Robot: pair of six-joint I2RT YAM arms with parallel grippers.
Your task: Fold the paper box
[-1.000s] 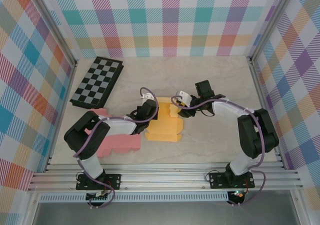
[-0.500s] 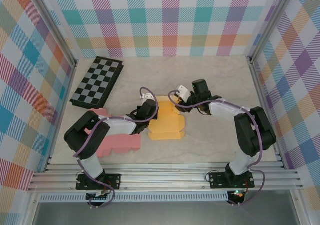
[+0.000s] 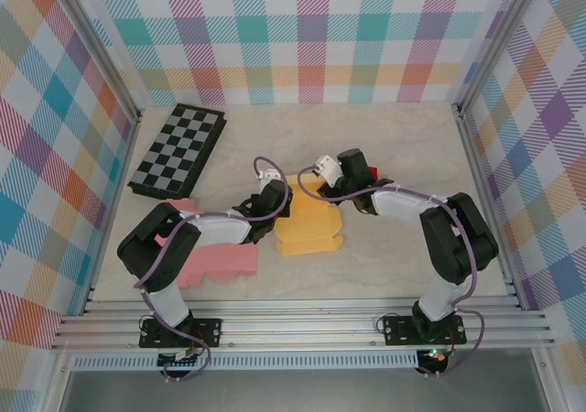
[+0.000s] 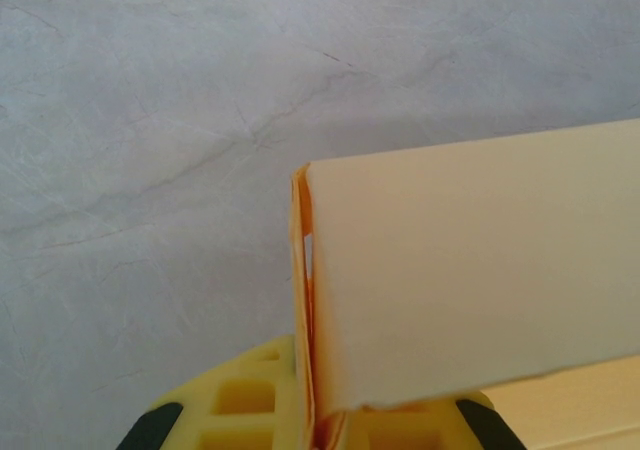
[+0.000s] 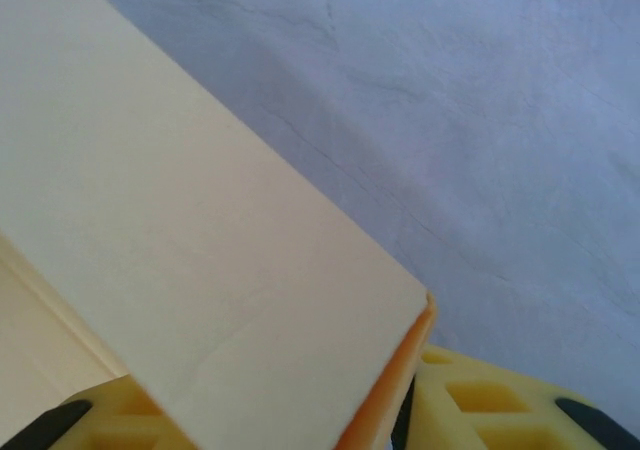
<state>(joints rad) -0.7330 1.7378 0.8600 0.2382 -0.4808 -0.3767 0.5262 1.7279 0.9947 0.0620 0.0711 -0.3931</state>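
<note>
The yellow-orange paper box [image 3: 309,220] lies mid-table, partly folded, its walls raised. My left gripper [image 3: 276,203] is at the box's left wall and shut on it. In the left wrist view that upright wall [image 4: 470,280] is pinched in the left gripper [image 4: 320,415], between the yellow fingers [image 4: 240,405]. My right gripper [image 3: 322,181] is at the box's far right corner. In the right wrist view a pale panel [image 5: 200,250] with an orange edge runs between the right gripper's [image 5: 300,415] spread fingers [image 5: 490,405]. A thin dark gap separates the panel from the right finger.
A folded checkerboard [image 3: 177,151] lies at the far left. A flat pink cardboard sheet [image 3: 220,264] sits under the left arm, near the front. Patterned walls enclose the table, and a metal rail [image 3: 302,325] runs along the near edge.
The right gripper has moved farther back onto the box's far right corner and its jaws have narrowed a little. The box has shifted slightly. The left gripper kept its hold.
</note>
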